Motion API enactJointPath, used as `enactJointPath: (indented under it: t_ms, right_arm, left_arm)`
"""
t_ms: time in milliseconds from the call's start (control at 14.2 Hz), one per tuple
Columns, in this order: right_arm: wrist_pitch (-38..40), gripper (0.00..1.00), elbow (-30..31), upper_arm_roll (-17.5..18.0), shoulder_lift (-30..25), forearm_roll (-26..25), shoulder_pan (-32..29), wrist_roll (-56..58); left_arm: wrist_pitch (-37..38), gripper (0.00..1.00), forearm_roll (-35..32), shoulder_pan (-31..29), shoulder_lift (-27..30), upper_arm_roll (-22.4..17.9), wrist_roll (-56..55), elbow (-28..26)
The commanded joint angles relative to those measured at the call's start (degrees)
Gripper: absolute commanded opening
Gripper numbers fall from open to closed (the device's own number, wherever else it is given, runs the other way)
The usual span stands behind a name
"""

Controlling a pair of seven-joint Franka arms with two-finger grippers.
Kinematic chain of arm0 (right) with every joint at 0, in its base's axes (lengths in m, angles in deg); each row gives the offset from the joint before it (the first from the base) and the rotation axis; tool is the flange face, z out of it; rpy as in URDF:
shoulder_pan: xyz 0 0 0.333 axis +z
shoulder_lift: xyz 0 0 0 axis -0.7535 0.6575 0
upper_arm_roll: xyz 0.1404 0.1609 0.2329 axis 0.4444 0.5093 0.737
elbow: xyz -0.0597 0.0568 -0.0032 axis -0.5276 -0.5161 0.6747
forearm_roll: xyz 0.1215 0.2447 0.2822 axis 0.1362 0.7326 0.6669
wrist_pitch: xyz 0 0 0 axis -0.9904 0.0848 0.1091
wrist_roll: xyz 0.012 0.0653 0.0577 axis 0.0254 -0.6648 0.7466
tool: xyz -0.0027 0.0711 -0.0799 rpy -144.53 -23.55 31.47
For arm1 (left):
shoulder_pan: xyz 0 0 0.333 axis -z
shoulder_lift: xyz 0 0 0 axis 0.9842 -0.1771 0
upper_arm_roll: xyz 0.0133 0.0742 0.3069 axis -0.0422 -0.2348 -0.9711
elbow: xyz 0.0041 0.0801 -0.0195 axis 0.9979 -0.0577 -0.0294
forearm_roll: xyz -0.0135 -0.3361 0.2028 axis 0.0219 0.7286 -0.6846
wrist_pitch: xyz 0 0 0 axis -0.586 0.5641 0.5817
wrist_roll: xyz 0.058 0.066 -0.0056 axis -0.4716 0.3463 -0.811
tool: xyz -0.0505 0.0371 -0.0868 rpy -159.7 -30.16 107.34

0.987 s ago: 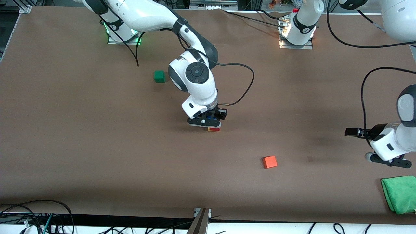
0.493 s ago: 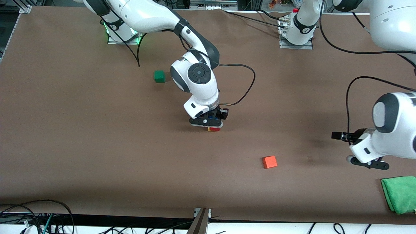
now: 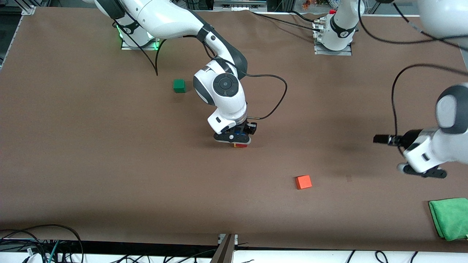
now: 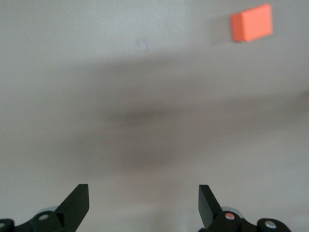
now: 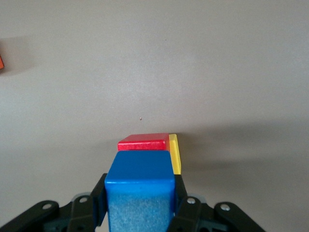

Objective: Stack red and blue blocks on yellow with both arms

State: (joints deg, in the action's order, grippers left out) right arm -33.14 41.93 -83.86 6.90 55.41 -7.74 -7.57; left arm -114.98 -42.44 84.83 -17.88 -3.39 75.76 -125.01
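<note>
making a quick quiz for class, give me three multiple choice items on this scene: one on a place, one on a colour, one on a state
1. Where is the orange-red cube?
A. nearer the front camera than the stack
B. on the green cube
C. in the left gripper

2. What colour is the cube in the right gripper?
A. green
B. blue
C. yellow

3. How are the left gripper fingers?
A. shut on a cube
B. open, empty
C. shut on the cloth

A: it lies lower in the front view.
B: blue block sits between the fingers, above the red block and yellow cube.
B: only bare table between them.
</note>
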Motion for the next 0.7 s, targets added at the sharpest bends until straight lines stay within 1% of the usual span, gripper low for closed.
enactJointPath:
  t_ms: [0,70,211,282,352,423,493,564,634]
  right_arm:
    - [0.15,0.66,-2.19,-0.70,1.03,-0.18,0.51,-0.46]
    - [-0.19,0.73,-2.28,-0.78,1.03,-0.18,0.51,-0.46]
    - [-0.20,0.74,-2.28,-0.79,0.94,-0.18,0.51,-0.46]
    - [-0.11,0.95,-2.28,-0.87,0.85,-0.09,0.51,-0.46]
    - [0.41,1.00,-2.28,-0.87,0.50,-0.18,0.51,-0.37]
    - [1.11,1.00,-2.28,-0.96,0.06,0.00,0.51,-0.29]
    - [3.38,1.00,-2.28,-0.96,-0.55,0.00,0.51,-0.20]
    - [5.67,1.00,-2.28,-0.79,-1.69,0.09,0.07,0.24]
    - [7.00,1.00,-2.28,-0.61,-3.96,0.26,-0.37,0.68]
  left_arm:
    - [4.79,1.00,1.22,0.68,5.74,-0.86,0.49,-1.82]
    - [5.85,1.00,1.13,0.59,6.88,-0.68,0.49,-1.82]
    - [8.48,1.00,0.78,-0.37,7.33,0.55,0.40,-1.74]
    - [9.80,1.00,0.78,-1.33,7.77,1.68,0.22,-1.65]
    - [11.12,1.00,0.52,-3.26,8.56,4.04,-0.21,-0.69]
    - [12.96,1.00,0.26,-5.36,9.61,6.94,-0.57,0.10]
    - [14.98,1.00,-0.62,-6.34,11.53,8.36,-1.09,0.20]
    - [16.13,1.00,-1.76,-6.00,13.38,8.81,-1.71,0.20]
    - [17.10,1.00,-2.29,-5.56,14.53,8.90,-2.76,0.03]
